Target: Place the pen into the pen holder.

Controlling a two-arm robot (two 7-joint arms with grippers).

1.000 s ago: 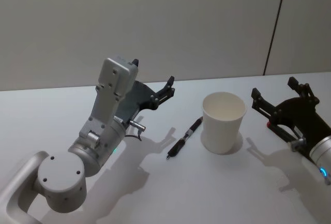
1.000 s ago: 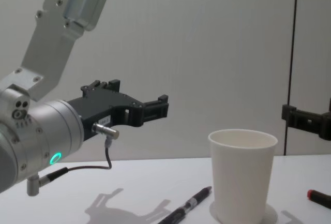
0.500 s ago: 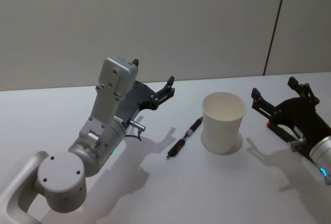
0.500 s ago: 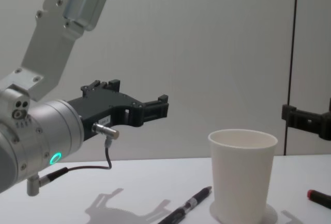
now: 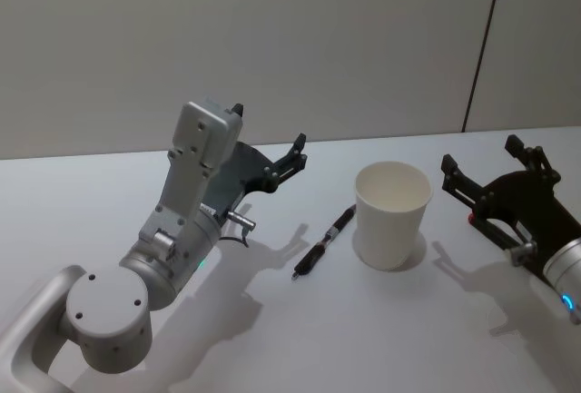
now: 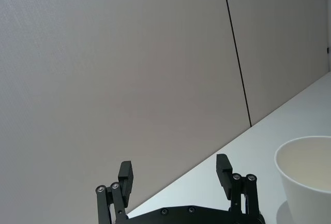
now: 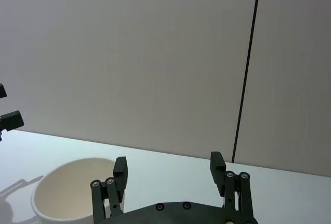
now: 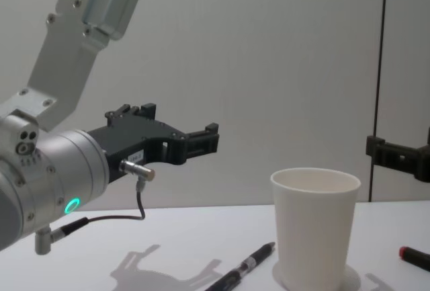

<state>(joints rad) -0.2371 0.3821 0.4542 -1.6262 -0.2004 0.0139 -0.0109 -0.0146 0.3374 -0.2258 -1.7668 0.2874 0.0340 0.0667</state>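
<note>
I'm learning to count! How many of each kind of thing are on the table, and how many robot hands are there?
Pen: 1
White paper cup: 1
Black marker with a red end: 1
Robot hands: 2 (left hand, right hand, both open)
Total: 5

My workplace: a robotics lab or test room, by its look. I work at a plain white table (image 5: 381, 338) with a smooth, unmarked top. Behind the table rises a wall (image 5: 318, 39) of flat grey panels, parted by one dark vertical seam (image 5: 483, 44) behind the table's right end. On the table stand sparse props: a paper-cup pen holder (image 5: 391, 216) and a pen (image 5: 325, 241).
</note>
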